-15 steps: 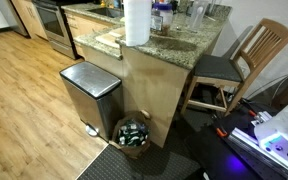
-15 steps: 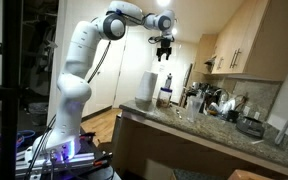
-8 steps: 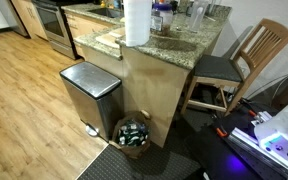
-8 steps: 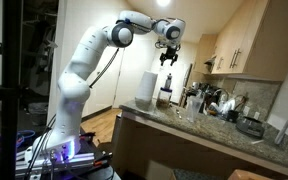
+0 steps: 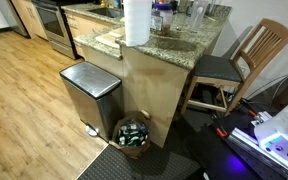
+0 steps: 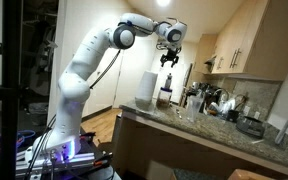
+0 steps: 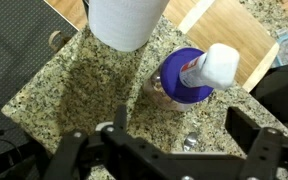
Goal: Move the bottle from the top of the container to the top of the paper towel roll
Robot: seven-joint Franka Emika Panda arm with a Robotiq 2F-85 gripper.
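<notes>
Bottle (image 7: 216,66): standing white cap up on the blue lid of the container (image 7: 174,88), not yet lifted.
Paper towel roll (image 7: 127,20): standing upright on the granite counter (image 7: 69,85), just beside the container, so the transfer is looking short.
Gripper (image 7: 166,152): hovering above the bottle and facing down, probably lining up a top grasp.
Jaws: standing wide apart, holding nothing, touching nothing.

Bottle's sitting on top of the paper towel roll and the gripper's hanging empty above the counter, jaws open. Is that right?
Not quite. The wrist view shows the bottle standing on the blue lid of the container, beside the paper towel roll, not on it. The rest holds: the gripper hangs empty above the counter, jaws open.
</notes>
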